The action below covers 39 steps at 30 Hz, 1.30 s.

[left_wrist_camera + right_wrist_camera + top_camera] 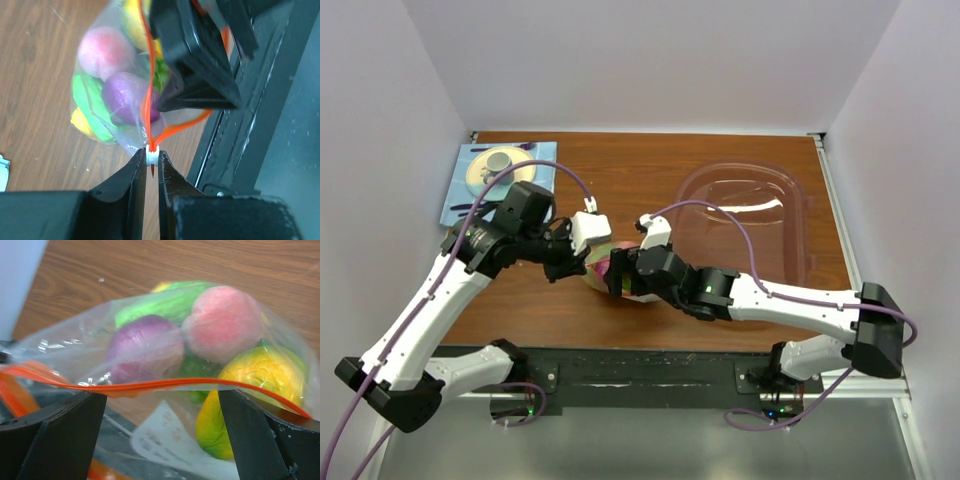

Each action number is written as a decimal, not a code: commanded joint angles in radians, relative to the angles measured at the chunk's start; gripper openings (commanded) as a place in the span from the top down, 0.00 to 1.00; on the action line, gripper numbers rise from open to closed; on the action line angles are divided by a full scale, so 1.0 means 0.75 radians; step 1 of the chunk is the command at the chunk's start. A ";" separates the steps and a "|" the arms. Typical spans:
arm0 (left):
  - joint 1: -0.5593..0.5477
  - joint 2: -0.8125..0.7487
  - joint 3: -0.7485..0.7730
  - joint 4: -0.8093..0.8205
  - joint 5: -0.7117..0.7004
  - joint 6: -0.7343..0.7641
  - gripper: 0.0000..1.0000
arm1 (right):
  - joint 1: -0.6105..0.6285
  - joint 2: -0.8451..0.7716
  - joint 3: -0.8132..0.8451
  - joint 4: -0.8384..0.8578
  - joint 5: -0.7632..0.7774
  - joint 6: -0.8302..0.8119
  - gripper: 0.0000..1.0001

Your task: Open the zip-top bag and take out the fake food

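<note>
The zip-top bag [603, 268] lies mid-table between both arms, its orange-red strip [146, 90] parted into an open mouth. My left gripper [151, 159] is shut on the small white slider [151, 155] at the strip's end. My right gripper [162, 400] stands open and wide at the bag's mouth. One side of the strip [165, 385] runs across the gap between its fingers [60, 435]. Inside the clear plastic sits the fake food: a purple piece [145, 347], a pink one [225, 322], a yellow one [260, 375] and a green one [160, 302].
A large pink-tinted clear tub [750, 215] lies at the back right. A blue cloth [460, 190] with a plate and cup sits at the back left corner. The black rail of the table's near edge [240, 135] runs close beside the bag.
</note>
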 commanded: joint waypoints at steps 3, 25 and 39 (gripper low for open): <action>0.007 -0.071 0.110 0.174 -0.058 -0.147 0.77 | 0.067 0.011 0.062 -0.252 0.271 -0.061 0.02; 0.213 0.562 -0.160 0.857 -0.415 -0.241 0.26 | 0.169 -0.132 -0.306 -0.193 0.275 0.143 0.01; 0.263 0.760 -0.059 0.679 0.052 -0.284 0.37 | 0.282 -0.071 -0.472 0.155 0.345 0.074 0.01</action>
